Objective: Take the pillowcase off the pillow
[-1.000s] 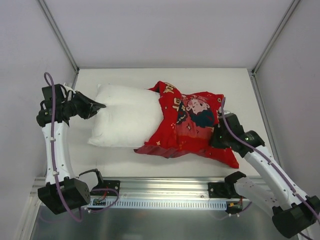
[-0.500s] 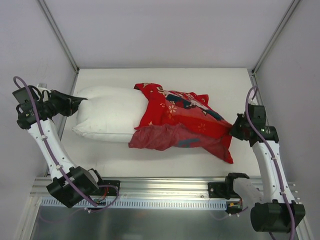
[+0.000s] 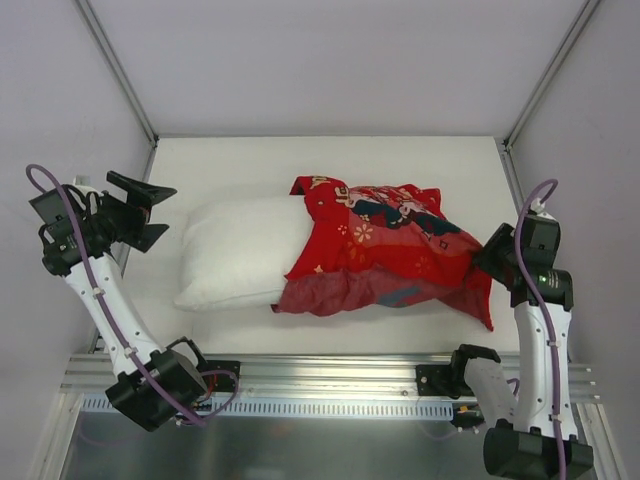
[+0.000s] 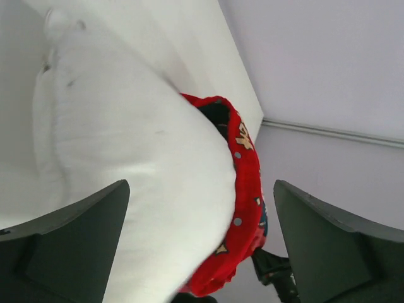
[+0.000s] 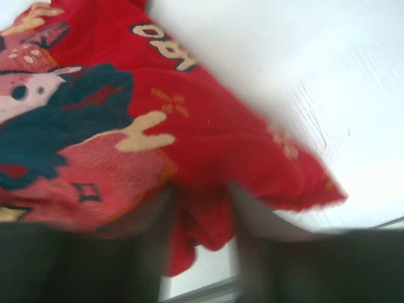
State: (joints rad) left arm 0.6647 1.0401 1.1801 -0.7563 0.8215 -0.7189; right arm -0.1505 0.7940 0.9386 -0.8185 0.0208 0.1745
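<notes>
Against half a second ago: left jaws have let go of the pillow (image 3: pixel 235 262) and stand wide, clear of its left end. The pillow has settled rightward on the table (image 3: pixel 230 160). The pillowcase (image 3: pixel 385 250) covers its right half. Left arm (image 3: pixel 100 290) is raised by the wall. Right arm (image 3: pixel 540 330) is upright, its jaws narrow with red cloth between them; cannot tell if they grip.

Gold characters (image 5: pixel 165 50) on red pillowcase (image 3: pixel 380 250), too blurred to read, nothing else legible
</notes>
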